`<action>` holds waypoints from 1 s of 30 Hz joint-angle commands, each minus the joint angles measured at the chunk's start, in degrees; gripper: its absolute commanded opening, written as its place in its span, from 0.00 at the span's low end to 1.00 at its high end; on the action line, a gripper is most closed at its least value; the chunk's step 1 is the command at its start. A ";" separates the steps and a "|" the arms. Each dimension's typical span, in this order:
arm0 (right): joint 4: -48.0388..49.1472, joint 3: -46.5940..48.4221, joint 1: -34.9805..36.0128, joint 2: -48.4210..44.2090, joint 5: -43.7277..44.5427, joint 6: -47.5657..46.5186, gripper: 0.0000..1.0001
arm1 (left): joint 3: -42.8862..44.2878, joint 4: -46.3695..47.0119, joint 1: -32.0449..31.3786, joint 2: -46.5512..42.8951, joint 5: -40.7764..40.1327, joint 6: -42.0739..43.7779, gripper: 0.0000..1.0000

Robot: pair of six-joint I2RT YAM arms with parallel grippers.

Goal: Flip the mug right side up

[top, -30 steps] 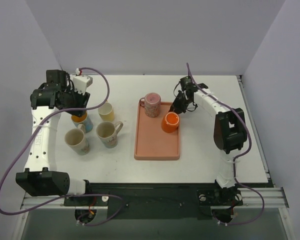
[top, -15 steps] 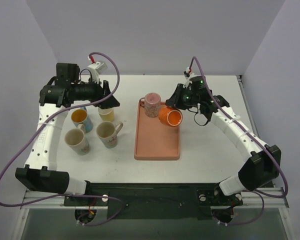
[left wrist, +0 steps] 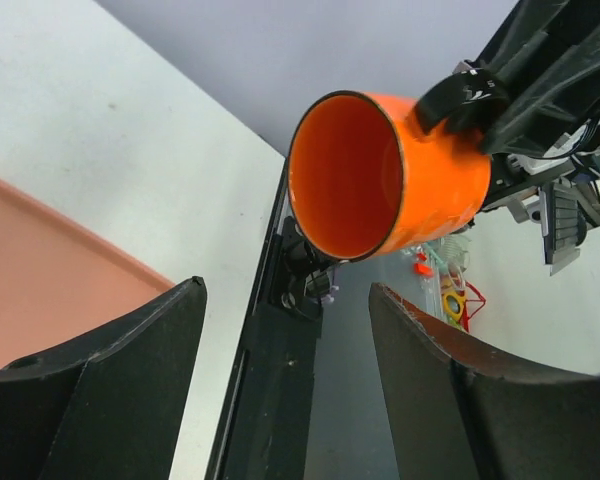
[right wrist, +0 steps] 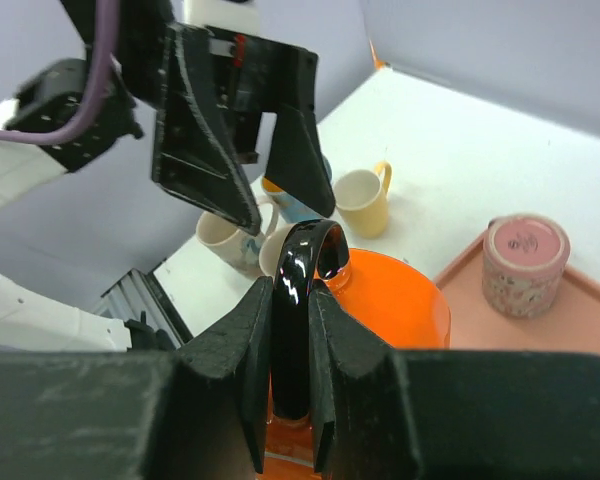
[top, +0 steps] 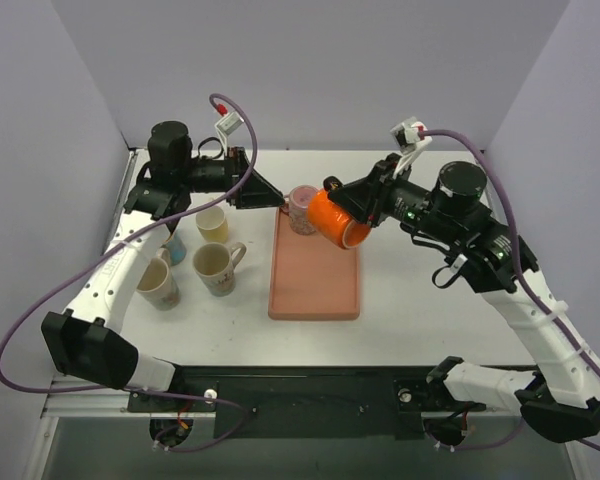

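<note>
orange mug up in air over far end of salmon tray, tipped on its side, mouth showing to left wrist camera. my right gripper clamped on its black handle. left gripper jaws spread wide, empty, near mug. pink mug base up on tray.

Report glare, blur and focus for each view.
Left wrist: mug sharp, left claw dark and soft-edged. Right wrist: white glare streak on the mug's handle; right claw soft up close. Top external: even light, faint shadows, everything sharp.
</note>
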 commanded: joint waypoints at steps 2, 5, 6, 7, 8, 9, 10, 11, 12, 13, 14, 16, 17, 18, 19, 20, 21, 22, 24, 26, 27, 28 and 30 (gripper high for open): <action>6.69 3.55 2.36 -1.97 0.34 -3.44 0.00 | -0.38 24.90 -2.36 -1.56 3.46 -14.18 0.77; 7.57 4.34 2.89 -1.18 -0.27 -3.09 0.00 | -0.37 28.99 -5.95 -1.73 4.25 -17.44 0.77; 8.01 4.78 2.89 -0.92 -0.45 -3.18 0.00 | -0.81 31.96 -6.49 -1.91 4.86 -18.50 0.77; 8.27 4.87 2.89 -1.01 -0.45 -3.18 0.00 | -1.77 33.81 -7.28 -2.34 5.65 -21.38 0.77; 8.97 4.96 2.89 -1.01 -0.45 -3.35 0.00 | -2.30 35.75 -7.63 -2.78 5.83 -21.93 0.76; 9.24 5.22 2.98 -1.09 -0.54 -3.35 0.00 | -2.83 35.07 -7.98 -2.87 5.66 -21.32 0.76; 10.03 5.31 2.89 -0.83 -0.97 -3.01 0.00 | -3.01 33.50 -8.07 -3.05 5.31 -20.97 0.76; 10.29 5.75 3.06 -0.74 -1.41 -2.57 0.00 | -4.06 33.48 -8.16 -2.96 5.05 -20.97 0.76; 10.99 6.01 3.15 -0.40 -1.85 -2.48 0.00 | -4.42 33.65 -8.34 -2.88 4.87 -20.97 0.76; 11.17 6.28 3.42 -0.30 -2.03 -2.30 0.00 | -5.29 33.83 -8.51 -2.88 4.61 -21.23 0.76; 11.44 6.37 3.59 -0.04 -2.03 -2.21 0.00 | -5.91 34.70 -8.86 -2.79 4.52 -22.01 0.76; 11.44 6.11 3.86 0.22 -2.29 -2.04 0.00 | -5.91 36.64 -9.30 -2.26 4.52 -23.16 0.75; 11.44 5.93 3.86 0.31 -2.47 -2.04 0.00 | -5.65 38.04 -9.39 -2.00 4.69 -23.60 0.75; 13.27 5.84 3.86 0.40 -2.64 -1.86 0.00 | -4.95 38.83 -9.74 -1.30 4.95 -25.00 0.75; 13.81 5.75 3.86 0.40 -2.91 -1.86 0.00 | -4.77 41.45 -10.01 -0.77 5.22 -25.88 0.75; 14.16 5.67 3.94 0.75 -3.69 -1.86 0.00 | -4.25 43.39 -10.62 0.02 5.31 -28.41 0.74; 14.34 5.75 3.86 0.75 -3.96 -2.12 0.00 | -4.07 46.20 -11.06 0.55 5.57 -29.48 0.74; 14.34 5.75 3.86 1.01 -4.14 -2.38 0.00 | -3.81 47.70 -11.93 1.25 5.66 -31.23 0.72; 13.64 5.40 3.86 0.93 -3.79 -3.96 0.00 | -4.33 50.96 -12.90 1.61 6.45 -33.69 0.59; 13.37 4.62 3.51 0.66 -3.53 -5.37 0.00 | -5.47 52.72 -13.08 1.52 6.54 -35.55 0.42; 13.37 4.26 3.42 0.66 -3.53 -6.33 0.00 | -5.65 53.08 -13.08 1.43 6.71 -36.08 0.38; 13.37 4.00 3.42 0.58 -3.87 -6.52 0.00 | -5.91 53.17 -13.17 1.52 6.80 -36.69 0.27; 12.94 3.82 3.33 0.93 -4.23 -7.04 0.00 | -5.39 53.61 -13.35 1.69 7.07 -36.87 0.00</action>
